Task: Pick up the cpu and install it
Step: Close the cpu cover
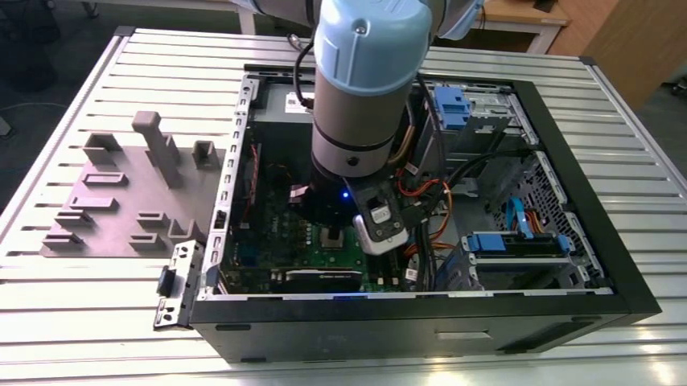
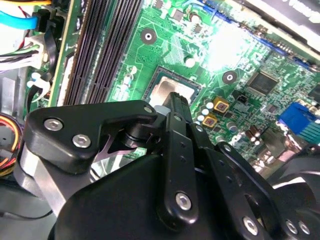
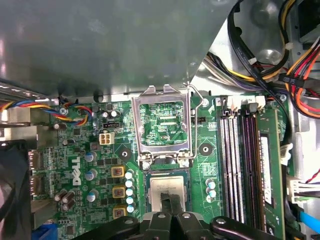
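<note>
**Chip in the socket, frame not yet closed**

The arm reaches down into the open computer case (image 1: 617, 299), and the landmark is the silver socket frame (image 3: 135, 125), which stands swung up and open over the green motherboard (image 3: 100, 165). Just beside the frame's hinge edge, the cpu (image 3: 169, 185) lies flat and square in the socket bed, its grey metal top facing up. It looks level with the bed rather than tilted.

The gripper (image 3: 170, 198) hangs directly over the cpu, on the side away from the frame. In the first wrist view its two fingertips are pressed together with no gap between them, and they pinch nothing. They cover the middle of the chip's far half. Whether they rest on the metal top or hover just above it cannot be told.

Judging from this, the placing step looks to be at its end: the chip sits where it belongs, but the frame is unlatched, so the install is not complete. Any move from here would call for a straight lift off the chip with no sideways drag, since a nudge could shift it in the bed before the frame clamps it.
</note>
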Tool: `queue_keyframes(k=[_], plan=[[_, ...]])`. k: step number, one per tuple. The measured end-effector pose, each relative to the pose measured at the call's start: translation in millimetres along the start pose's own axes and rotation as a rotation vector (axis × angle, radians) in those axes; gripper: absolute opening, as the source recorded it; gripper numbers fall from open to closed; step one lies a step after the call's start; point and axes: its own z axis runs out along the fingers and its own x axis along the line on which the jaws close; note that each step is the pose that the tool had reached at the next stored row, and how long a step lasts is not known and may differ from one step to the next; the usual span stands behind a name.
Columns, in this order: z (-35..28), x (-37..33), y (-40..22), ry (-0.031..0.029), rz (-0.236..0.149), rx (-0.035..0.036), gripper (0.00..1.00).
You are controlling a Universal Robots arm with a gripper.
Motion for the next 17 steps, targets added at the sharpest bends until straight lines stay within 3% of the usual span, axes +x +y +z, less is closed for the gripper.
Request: queue_keyframes(k=[4, 17], plan=[[-6.4, 0.2, 0.4, 0.0, 0.0, 0.0007, 0.11], [-9.1, 0.2, 0.5, -0.0001, 0.0, 0.001, 0.11]])
